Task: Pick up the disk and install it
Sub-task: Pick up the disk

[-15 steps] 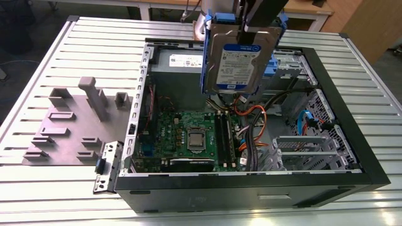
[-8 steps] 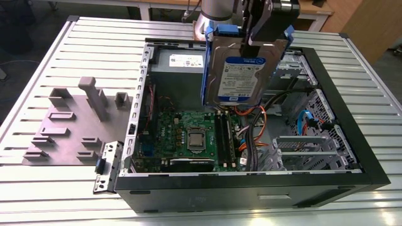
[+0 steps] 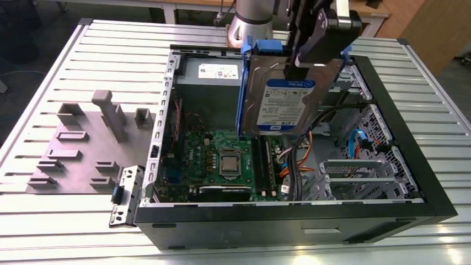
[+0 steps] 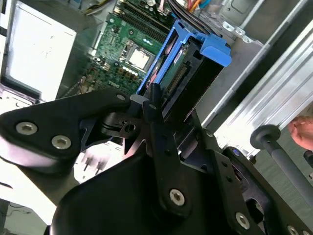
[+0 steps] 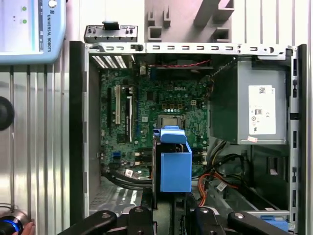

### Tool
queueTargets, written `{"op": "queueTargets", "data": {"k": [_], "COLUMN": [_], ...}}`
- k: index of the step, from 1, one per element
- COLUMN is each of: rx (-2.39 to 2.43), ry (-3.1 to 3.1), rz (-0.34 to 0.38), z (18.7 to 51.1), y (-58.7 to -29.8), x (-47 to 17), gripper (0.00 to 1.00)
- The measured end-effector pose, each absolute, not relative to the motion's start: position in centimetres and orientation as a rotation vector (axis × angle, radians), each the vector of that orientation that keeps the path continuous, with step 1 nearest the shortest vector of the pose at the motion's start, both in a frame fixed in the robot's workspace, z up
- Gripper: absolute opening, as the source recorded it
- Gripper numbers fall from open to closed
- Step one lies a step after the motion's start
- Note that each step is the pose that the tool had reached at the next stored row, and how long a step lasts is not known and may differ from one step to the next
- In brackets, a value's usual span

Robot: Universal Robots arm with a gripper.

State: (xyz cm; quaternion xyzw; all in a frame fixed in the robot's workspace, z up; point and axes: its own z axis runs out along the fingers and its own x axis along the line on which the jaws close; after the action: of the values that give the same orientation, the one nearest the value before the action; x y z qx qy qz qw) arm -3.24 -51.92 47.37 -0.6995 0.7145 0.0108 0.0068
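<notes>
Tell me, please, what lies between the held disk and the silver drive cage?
In the exterior view, a tangle of black and orange cables lies between the disk and the silver drive cage.

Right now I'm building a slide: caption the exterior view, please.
The hand holds the disk, in its blue bracket, upright above the motherboard of the open computer case.
</notes>
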Motion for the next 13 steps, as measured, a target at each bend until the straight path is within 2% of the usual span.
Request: {"op": "queueTargets", "data": {"k": [13], "rx": [-2.187], "ry": [2.237], "rz": [0.032], "z": [47.4], "y": [-55.4], "x": [-3.2], "gripper": [0.35]}}
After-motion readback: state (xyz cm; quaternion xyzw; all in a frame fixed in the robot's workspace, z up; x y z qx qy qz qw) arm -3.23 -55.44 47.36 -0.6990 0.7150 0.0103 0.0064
